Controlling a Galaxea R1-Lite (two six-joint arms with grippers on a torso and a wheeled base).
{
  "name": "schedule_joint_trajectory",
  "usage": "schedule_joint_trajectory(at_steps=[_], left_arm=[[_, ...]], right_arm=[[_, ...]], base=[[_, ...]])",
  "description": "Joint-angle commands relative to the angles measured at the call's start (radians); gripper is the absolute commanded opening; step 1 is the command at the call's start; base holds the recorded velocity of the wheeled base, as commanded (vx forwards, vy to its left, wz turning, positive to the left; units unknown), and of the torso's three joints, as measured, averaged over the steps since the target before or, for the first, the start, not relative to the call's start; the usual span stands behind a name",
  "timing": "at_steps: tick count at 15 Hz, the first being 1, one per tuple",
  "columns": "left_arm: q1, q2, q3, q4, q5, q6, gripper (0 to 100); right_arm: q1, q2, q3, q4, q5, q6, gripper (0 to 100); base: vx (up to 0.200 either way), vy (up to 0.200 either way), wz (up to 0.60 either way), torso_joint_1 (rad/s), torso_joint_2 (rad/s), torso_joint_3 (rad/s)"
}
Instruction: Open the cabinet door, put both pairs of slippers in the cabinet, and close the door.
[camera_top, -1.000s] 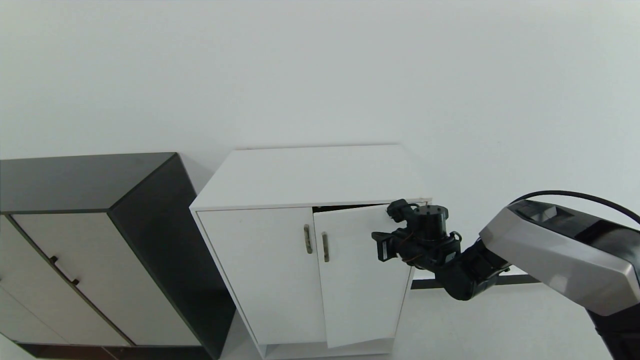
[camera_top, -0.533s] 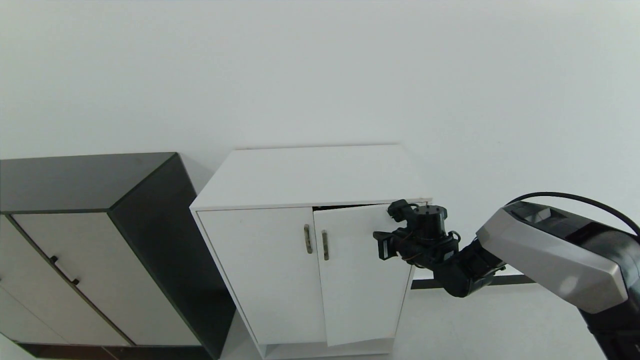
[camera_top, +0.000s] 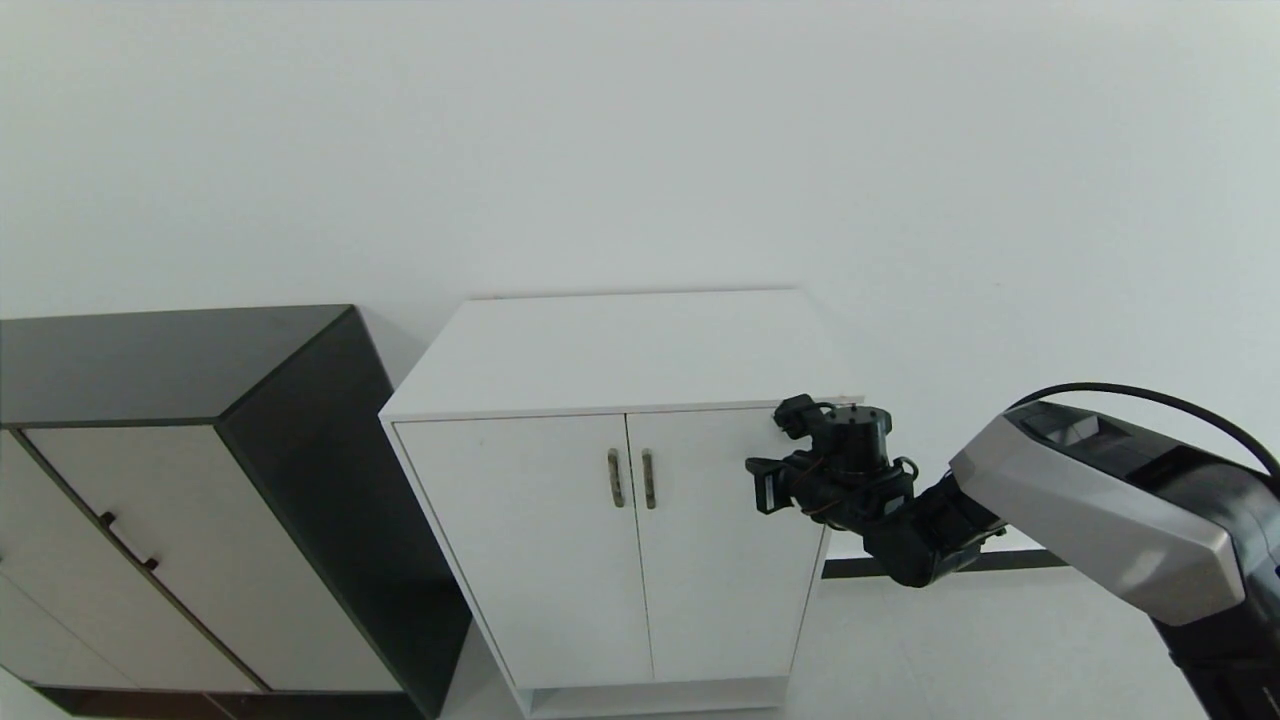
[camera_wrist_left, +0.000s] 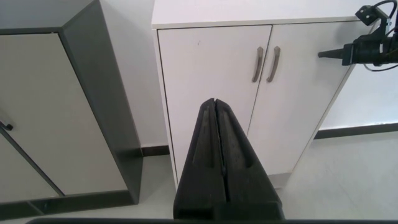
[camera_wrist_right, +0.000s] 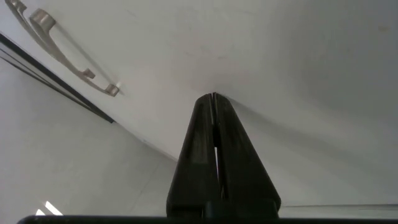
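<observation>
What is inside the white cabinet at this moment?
The inside is covered: on the white cabinet, the left door and the right door are both shut. What lies within cannot be told.

The cabinet (camera_top: 600, 350) is standing against the wall (camera_top: 640, 150), a second cabinet (camera_top: 300, 470) beside it on the left. The right gripper (camera_wrist_right: 213, 99) is touching the right door (camera_top: 720, 570); the left gripper (camera_wrist_left: 214, 102) is hanging before the cabinet.
</observation>
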Motion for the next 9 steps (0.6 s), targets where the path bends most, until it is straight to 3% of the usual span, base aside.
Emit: schedule_joint_trajectory(at_steps=[1, 9], left_arm=[[0.000, 0.000, 0.000, 0.000, 0.000, 0.000, 0], [-0.002, 0.000, 0.000, 0.000, 0.000, 0.000, 0]], right_arm=[[-0.004, 0.002, -0.012, 0.003, 0.001, 0.000, 0], [-0.010, -0.028, 0.011, -0.003, -0.002, 0.000, 0]], base=[[0.000, 0.000, 0.00, 0.000, 0.00, 0.000], [0.000, 0.000, 0.00, 0.000, 0.00, 0.000]])
